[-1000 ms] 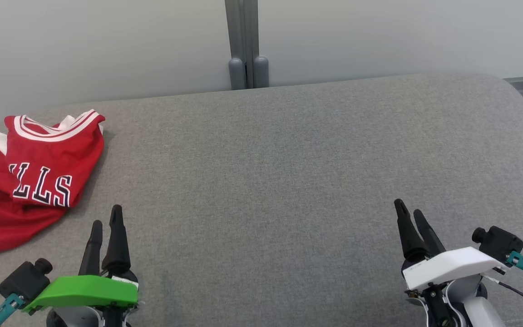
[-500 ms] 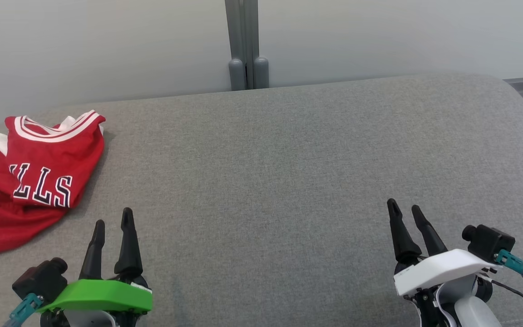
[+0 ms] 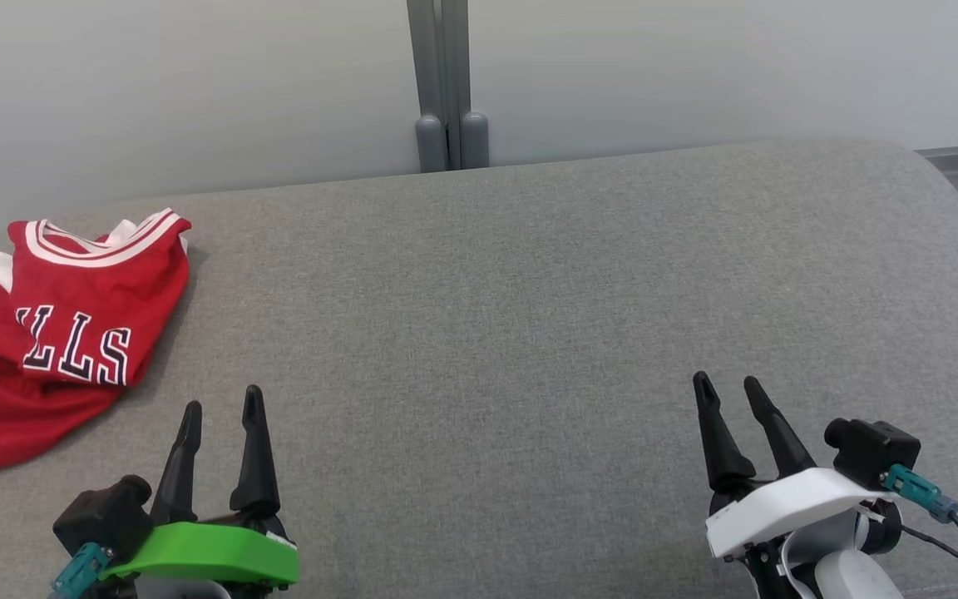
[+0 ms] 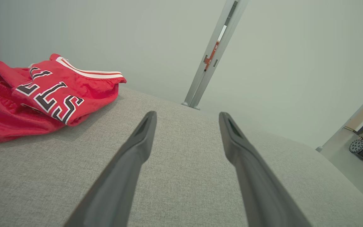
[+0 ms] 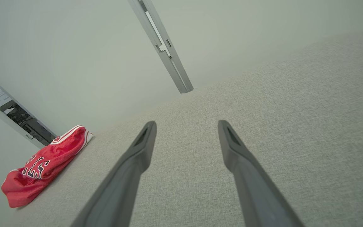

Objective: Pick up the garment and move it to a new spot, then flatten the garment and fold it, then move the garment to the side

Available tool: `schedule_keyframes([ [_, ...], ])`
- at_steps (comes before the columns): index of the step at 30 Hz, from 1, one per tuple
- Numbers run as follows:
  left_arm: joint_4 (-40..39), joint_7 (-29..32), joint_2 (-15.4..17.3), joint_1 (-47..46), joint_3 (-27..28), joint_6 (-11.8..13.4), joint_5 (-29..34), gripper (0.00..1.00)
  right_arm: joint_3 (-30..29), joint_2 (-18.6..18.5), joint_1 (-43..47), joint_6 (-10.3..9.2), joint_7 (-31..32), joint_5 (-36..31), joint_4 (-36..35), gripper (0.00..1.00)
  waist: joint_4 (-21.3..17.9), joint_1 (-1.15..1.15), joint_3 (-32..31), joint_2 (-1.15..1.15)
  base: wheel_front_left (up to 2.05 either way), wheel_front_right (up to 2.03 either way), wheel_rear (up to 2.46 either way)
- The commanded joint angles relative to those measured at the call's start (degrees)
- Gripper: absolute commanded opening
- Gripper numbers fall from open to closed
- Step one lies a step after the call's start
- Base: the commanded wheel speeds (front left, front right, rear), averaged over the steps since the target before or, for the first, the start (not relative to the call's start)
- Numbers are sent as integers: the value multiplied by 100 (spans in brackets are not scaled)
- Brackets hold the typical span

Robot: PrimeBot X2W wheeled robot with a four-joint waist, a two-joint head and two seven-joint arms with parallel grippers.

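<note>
Garment [image 3: 71,291] near, left of left end effector [image 3: 223,398]

Grey fabric-covered table [image 3: 529,291] with rounded far corners, pale wall [image 3: 196,83] behind it, grey upright post [image 3: 443,75] against the wall, two rounded feet.

Your head camera looks forward and down from above the near edge of the grey cushion [image 3: 529,291], toward the far wall [image 3: 695,66]. Both wrist cameras sit low, close over the cushion: the left faces far, the right faces far and left, rolled. All three share the red jersey [image 3: 88,283] at far left and the grey post [image 3: 442,83].
</note>
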Motion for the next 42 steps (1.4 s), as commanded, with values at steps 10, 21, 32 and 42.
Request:
schedule_keyframes([
  [10, -46, -189, 50, 48, -27, -134, 553, 100, 110, -33, -77, 2, -183, -547, -65, 100, -49, 0, 40, 0, 0, 0, 0],
  [21, -112, -318, 55, 131, -6, -120, 957, 100, 276, -37, -59, 3, -315, -1023, -194, 100, -74, 0, 35, 0, 0, 0, 0],
  [32, 97, -448, 59, 174, -35, -191, 1314, 100, 312, -42, -17, 3, -442, -1552, -243, 100, -92, 0, 3, 0, 0, 0, 0],
  [42, 199, -554, 63, 192, -48, -138, 1654, 100, 181, -45, -38, 3, -546, -2048, -185, 100, -120, 0, 2, 0, 0, 0, 0],
])
